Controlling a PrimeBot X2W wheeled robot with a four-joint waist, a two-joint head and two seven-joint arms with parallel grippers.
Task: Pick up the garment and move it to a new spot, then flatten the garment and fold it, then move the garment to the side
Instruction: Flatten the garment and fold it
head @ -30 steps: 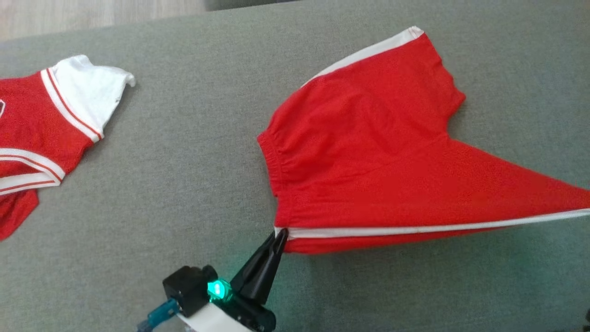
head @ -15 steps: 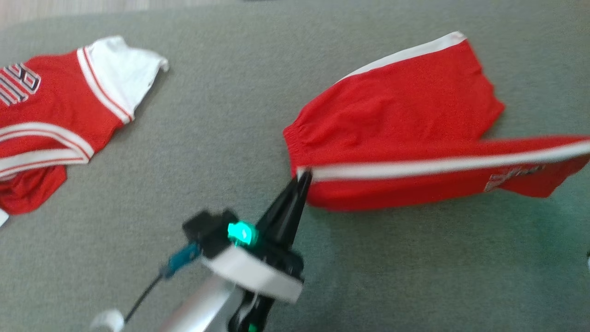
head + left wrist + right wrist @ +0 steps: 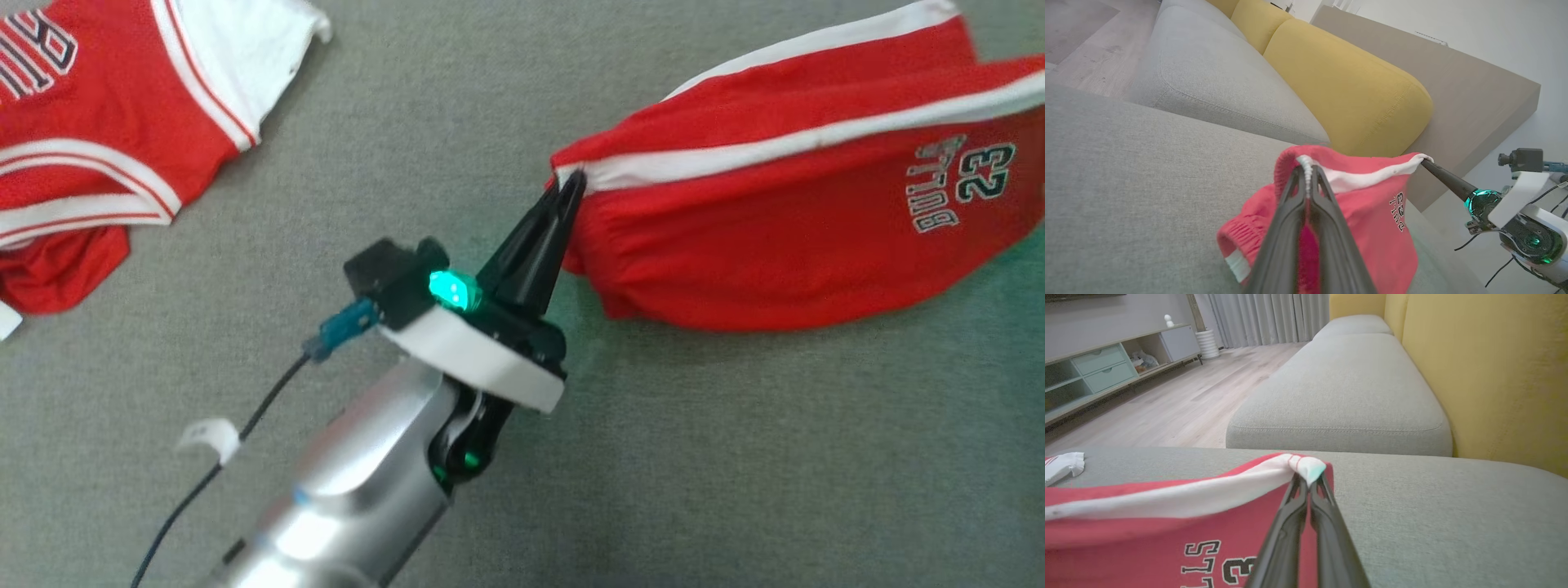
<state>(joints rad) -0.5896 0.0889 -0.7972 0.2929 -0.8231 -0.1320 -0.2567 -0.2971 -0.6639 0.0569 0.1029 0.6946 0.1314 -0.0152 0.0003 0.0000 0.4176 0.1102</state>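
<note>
The robot's left gripper (image 3: pixel 569 181) is pinching one end of a pair of red shorts (image 3: pixel 784 245). Its two long dark fingers (image 3: pixel 531 245) are pressed together on the tip of the white side stripe (image 3: pixel 735 155), right where the gathered elastic waistband (image 3: pixel 1237 241) begins. At the stripe's far end, the right gripper (image 3: pixel 1309 482) is clamping a white corner of the hem, its fingers closed tight on the cloth. The stripe is stretching in a line from one pair of fingertips to the other. The red fabric is sagging below it, towards the grey sofa cushion (image 3: pixel 424 106). Whether the lowest fold is touching the cushion cannot be told. A "BULLS 23" print (image 3: pixel 959 184) is showing on the hanging side, nearer the right fingers than the left, and reading sideways from the head camera. A green light (image 3: pixel 451 290) is glowing at the base of the left fingers, with a dark cable (image 3: pixel 245 425) trailing back along the silver forearm (image 3: pixel 359 482). Well off to the left of the left fingertips, a red-and-white jersey (image 3: pixel 98 155) is lying on the same cushion, clear of the shorts. Beyond both sets of fingertips, in the wrist views, a yellow back cushion (image 3: pixel 1355 90) is rising behind the grey seat.
</note>
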